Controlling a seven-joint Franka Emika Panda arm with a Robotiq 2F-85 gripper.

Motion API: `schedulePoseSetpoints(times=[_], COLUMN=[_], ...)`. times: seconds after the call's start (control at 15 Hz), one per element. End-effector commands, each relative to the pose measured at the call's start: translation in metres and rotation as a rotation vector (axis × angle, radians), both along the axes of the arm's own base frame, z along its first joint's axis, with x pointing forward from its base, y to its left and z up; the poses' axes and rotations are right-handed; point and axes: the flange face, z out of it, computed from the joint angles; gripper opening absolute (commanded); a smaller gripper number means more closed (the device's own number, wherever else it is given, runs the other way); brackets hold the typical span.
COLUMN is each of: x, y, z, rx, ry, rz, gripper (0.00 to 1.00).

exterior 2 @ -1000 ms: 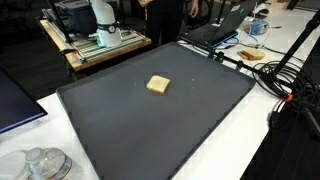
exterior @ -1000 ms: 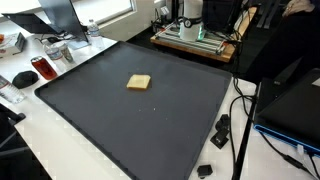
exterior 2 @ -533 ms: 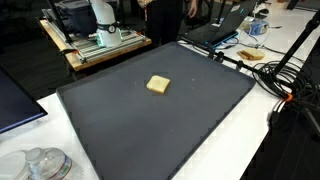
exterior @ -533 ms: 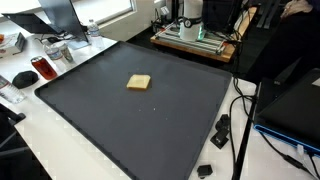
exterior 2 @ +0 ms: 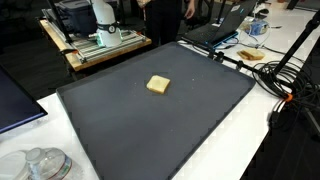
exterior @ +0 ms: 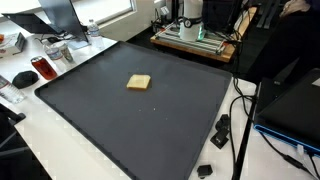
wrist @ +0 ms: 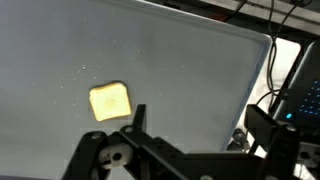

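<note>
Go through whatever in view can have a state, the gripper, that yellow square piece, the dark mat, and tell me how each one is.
gripper: open, empty, hanging above the mat, touching nothing.
yellow square piece: lying flat on the mat, free, not gripped.
dark mat: spread flat on the white table, with only the piece on it.

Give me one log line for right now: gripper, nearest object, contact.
gripper: open, empty | nearest: tan square piece, flat on dark mat | contact: none
</note>
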Motion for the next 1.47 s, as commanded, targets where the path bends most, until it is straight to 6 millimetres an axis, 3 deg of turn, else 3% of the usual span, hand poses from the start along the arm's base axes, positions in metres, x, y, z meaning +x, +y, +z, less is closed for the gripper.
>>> schedulePoseSetpoints(times=[0.0,0.27,0.53,0.73,1.07,1.13,1.4], x=[-0.013,-0.026,-0.032,-0.029,-0.018,-0.016,-0.009], y=[0.038,0.072,0.087,0.082,0.051,0.044,0.018], z=[0.013,0.018,0.011,0.003,-0.010,-0.012,-0.018], rx=[0.085,0.200,0.274,0.303,0.329,0.338,0.360], ry=[-0.022,-0.020,0.002,0.013,0.032,0.036,0.048], rz=[0.157,0.331,0.454,0.509,0.561,0.569,0.584], gripper=[1.00,1.00,1.00,1.00,1.00,0.87,0.52])
